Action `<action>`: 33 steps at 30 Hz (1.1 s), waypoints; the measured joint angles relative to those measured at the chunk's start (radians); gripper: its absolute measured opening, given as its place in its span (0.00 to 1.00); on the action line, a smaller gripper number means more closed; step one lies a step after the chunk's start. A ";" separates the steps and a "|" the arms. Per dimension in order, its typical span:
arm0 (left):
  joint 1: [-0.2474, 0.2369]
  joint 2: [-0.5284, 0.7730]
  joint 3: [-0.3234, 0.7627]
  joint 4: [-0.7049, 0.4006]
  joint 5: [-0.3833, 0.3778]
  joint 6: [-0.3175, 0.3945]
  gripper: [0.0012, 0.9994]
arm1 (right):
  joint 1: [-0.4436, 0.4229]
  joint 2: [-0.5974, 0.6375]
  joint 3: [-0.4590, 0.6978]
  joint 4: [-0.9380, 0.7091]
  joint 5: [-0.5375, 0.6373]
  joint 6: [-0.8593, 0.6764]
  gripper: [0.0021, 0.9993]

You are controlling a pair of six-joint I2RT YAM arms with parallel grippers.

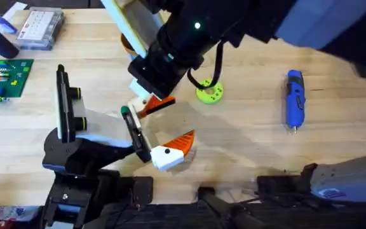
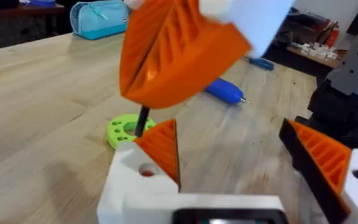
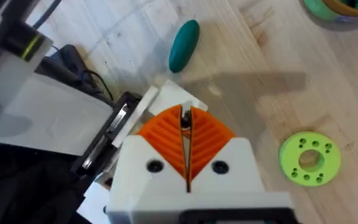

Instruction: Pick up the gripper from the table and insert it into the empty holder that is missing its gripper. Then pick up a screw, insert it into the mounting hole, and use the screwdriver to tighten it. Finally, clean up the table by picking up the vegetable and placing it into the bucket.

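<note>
Right gripper (image 3: 185, 121), jaws pinching thin dark screw (image 2: 143, 119), hangs over hole (image 2: 146, 169) in gripper (image 2: 160, 149) seated mid-table at bar's (image 1: 135, 135) far end; left gripper (image 2: 225, 127) jaws wide, empty; keep screw plumb, lower slowly, release once started.

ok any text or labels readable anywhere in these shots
None can be read.
The green circuit board carries white markings, too small to read.
The clear parts box has a printed sheet inside, too blurred to read.
The screwdriver shows no legible brand.
</note>
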 joint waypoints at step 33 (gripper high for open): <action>0.000 0.000 0.000 0.000 0.000 0.000 0.99 | 0.003 0.045 0.000 -0.013 -0.045 -0.016 0.00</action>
